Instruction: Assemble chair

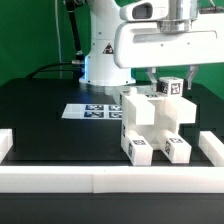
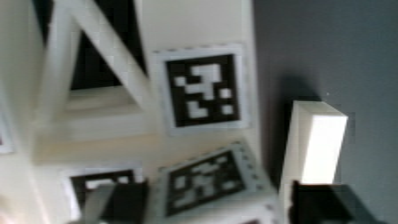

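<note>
The partly built white chair [image 1: 150, 125] stands on the black table, its blocky legs carrying black-and-white tags. My gripper [image 1: 164, 82] hangs over its upper part on the exterior view's right, at a small tagged white piece [image 1: 172, 87]. In the wrist view a tagged white chair part [image 2: 214, 180] lies between my dark fingers [image 2: 118, 205], and my gripper [image 2: 214, 206] is closing on it. Beyond it another tagged face [image 2: 201, 90] and slanted white bars show. A narrow white block [image 2: 320, 140] stands beside the other finger.
The marker board [image 1: 93, 110] lies flat on the table behind the chair. A long white border wall [image 1: 100, 179] runs along the front, with short ends at both sides [image 1: 5, 145]. The arm's white base [image 1: 100, 60] stands at the back.
</note>
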Available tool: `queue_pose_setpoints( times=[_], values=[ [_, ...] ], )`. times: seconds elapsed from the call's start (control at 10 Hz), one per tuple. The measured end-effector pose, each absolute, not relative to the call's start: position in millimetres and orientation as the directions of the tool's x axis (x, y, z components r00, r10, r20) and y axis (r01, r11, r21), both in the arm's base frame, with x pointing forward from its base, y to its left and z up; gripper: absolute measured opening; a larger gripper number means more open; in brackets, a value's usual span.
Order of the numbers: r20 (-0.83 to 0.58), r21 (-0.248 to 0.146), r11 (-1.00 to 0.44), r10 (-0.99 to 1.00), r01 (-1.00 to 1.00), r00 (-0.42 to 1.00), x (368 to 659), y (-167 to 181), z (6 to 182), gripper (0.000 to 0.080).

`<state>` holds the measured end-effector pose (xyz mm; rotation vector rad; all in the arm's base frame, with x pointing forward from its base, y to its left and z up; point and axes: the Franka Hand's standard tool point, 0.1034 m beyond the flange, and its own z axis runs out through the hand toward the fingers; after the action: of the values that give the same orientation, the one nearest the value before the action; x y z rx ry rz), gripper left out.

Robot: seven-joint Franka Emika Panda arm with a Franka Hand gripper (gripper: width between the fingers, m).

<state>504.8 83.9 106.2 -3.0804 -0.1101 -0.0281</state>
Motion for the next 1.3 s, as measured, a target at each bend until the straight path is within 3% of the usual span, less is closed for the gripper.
queue_pose_setpoints(
  times=[0.5, 1.3],
  values=[
    [0.022, -0.059, -0.997, 0.044, 0.045, 0.999, 505.5, 83.8, 106.6, 0.0269],
    [-0.013, -0.065, -0.885, -0.461, -0.460, 0.887, 505.2, 84.7, 106.1, 0.0271]
  ],
)
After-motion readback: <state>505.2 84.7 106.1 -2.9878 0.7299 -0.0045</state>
